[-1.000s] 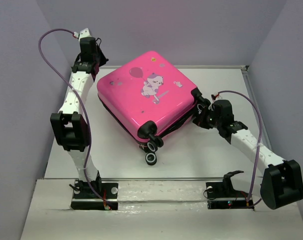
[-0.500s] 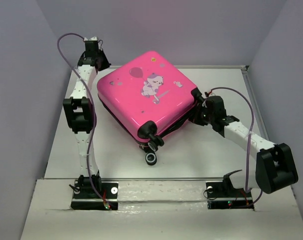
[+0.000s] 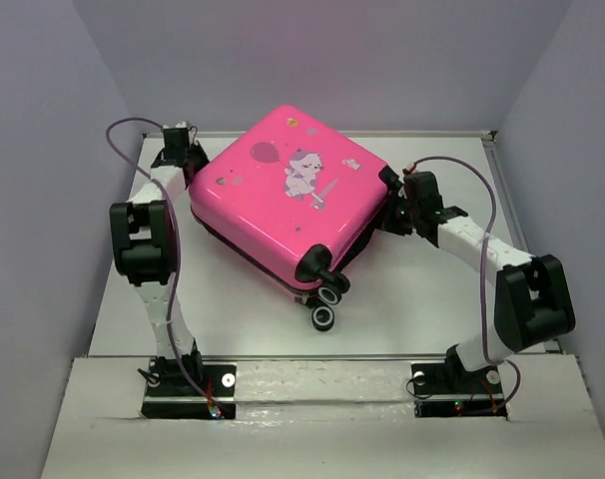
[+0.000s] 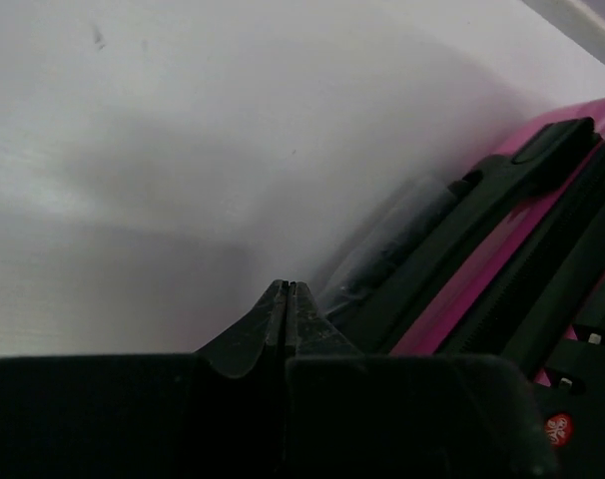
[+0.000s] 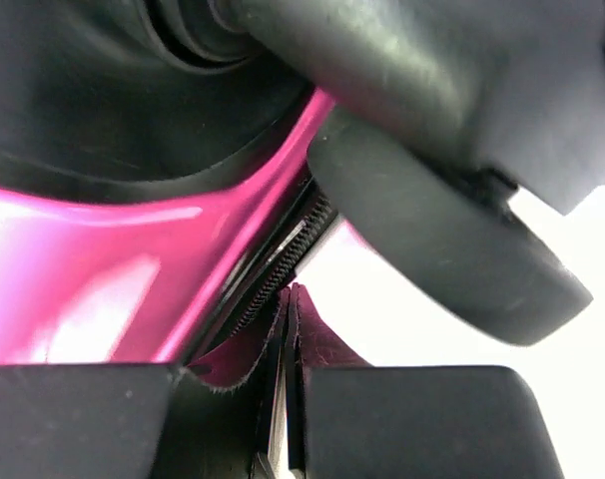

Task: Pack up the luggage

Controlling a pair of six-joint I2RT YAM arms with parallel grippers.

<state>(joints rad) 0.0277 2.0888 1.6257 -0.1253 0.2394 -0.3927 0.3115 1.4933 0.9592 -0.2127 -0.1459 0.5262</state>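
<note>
The hot-pink luggage (image 3: 283, 200) lies closed and flat on the white table (image 3: 233, 319), cartoon print up, its black wheels (image 3: 325, 317) pointing toward the near edge. My left gripper (image 3: 191, 158) is shut and empty, low at the luggage's far-left corner. In the left wrist view its tips (image 4: 286, 289) sit just beside the luggage's black trim (image 4: 452, 230) and pink shell (image 4: 502, 249). My right gripper (image 3: 394, 205) is shut at the luggage's right corner. In the right wrist view its tips (image 5: 289, 294) touch the zipper seam under the pink shell (image 5: 103, 259), beside a black wheel (image 5: 442, 239).
Grey walls enclose the table on the left, back and right. A raised rim (image 3: 502, 180) runs along the table's right edge. Both arm bases (image 3: 188, 384) stand at the near edge, with purple cables looping over the arms.
The luggage has turned, its wheel end swinging right and toward the back. My left gripper came down to its far-left corner. My right gripper moved further back along its right side.
</note>
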